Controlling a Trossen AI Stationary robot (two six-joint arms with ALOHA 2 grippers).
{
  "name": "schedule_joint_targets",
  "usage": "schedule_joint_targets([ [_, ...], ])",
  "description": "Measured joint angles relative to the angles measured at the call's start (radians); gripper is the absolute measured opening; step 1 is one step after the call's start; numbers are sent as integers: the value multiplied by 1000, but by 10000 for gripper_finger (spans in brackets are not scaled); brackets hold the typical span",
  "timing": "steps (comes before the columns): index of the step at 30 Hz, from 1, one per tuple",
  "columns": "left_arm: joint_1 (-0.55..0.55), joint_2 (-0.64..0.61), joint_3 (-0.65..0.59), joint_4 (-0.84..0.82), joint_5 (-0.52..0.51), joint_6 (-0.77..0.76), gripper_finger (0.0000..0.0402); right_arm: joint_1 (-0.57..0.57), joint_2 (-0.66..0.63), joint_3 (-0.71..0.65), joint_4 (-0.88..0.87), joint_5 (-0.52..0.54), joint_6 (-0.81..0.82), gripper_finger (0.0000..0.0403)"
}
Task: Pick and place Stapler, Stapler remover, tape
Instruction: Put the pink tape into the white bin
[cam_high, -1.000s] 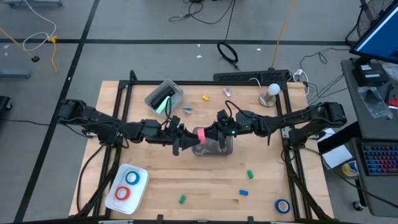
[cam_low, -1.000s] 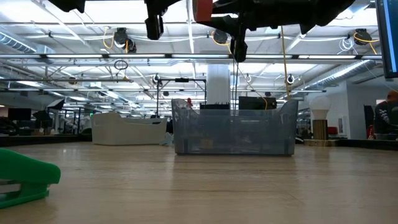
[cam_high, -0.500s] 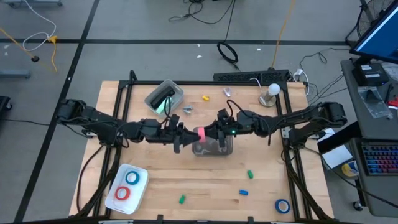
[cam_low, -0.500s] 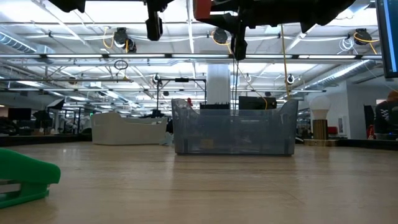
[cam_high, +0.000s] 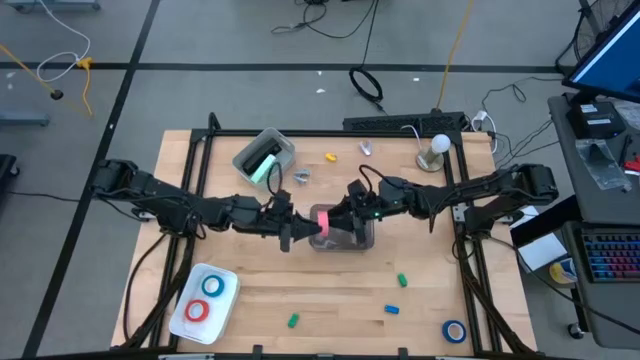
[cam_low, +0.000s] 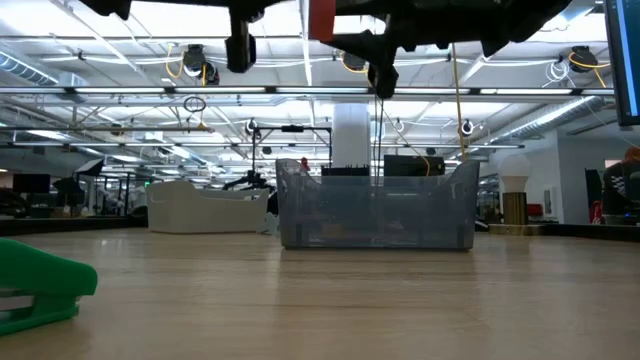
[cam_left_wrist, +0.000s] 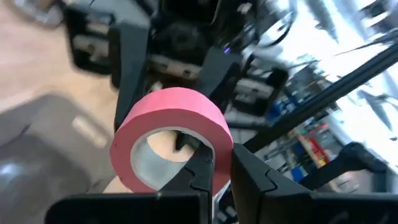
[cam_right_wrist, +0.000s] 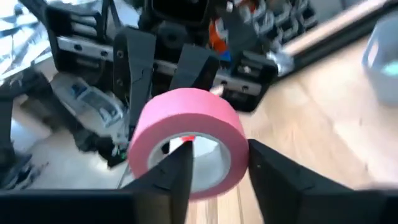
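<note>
The wooden surface (cam_high: 330, 290) sits in a big hall with bright lamps on the ceiling. Both arms meet in the middle, high above a clear plastic bin (cam_high: 345, 236). Between them is a roll of pink tape (cam_high: 322, 219). The left claw (cam_high: 296, 230) grips the tape: one finger (cam_left_wrist: 198, 168) is inside the ring and the other is outside, pinching its wall. The right claw (cam_high: 337, 217) also has one finger (cam_right_wrist: 177, 171) inside the ring and one outside, but it is opening, letting go of the tape. In the low view the tape (cam_low: 322, 18) hangs at the very top, over the bin (cam_low: 377, 210).

The mint-green stapler (cam_high: 262, 162) lies in a second clear tub (cam_high: 263, 156) near the far left. A small grey stapler remover (cam_high: 300, 177) lies beside that tub. A blue tape ring (cam_high: 212, 287) and a red tape ring (cam_high: 196, 310) rest on a white tray (cam_high: 203, 302) at the near left. Another blue tape ring (cam_high: 454, 330) lies at the near right corner.
</note>
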Motion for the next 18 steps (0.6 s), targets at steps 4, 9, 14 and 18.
schedule_joint_targets([
  [4, -24, 0, -1, -94, -8, -40, 28, 0, -2, 0, -96, -55, 3, 190],
  [9, -61, -9, -2, -225, -3, -117, 28, 0, -2, 0, -176, -124, 0, 217],
  [14, -120, -57, -3, -339, 2, -187, 28, 1, -2, 0, -173, -187, -1, 225],
  [18, -178, -110, 21, -485, -35, -246, 28, 0, -2, 0, -162, -184, -11, 226],
])
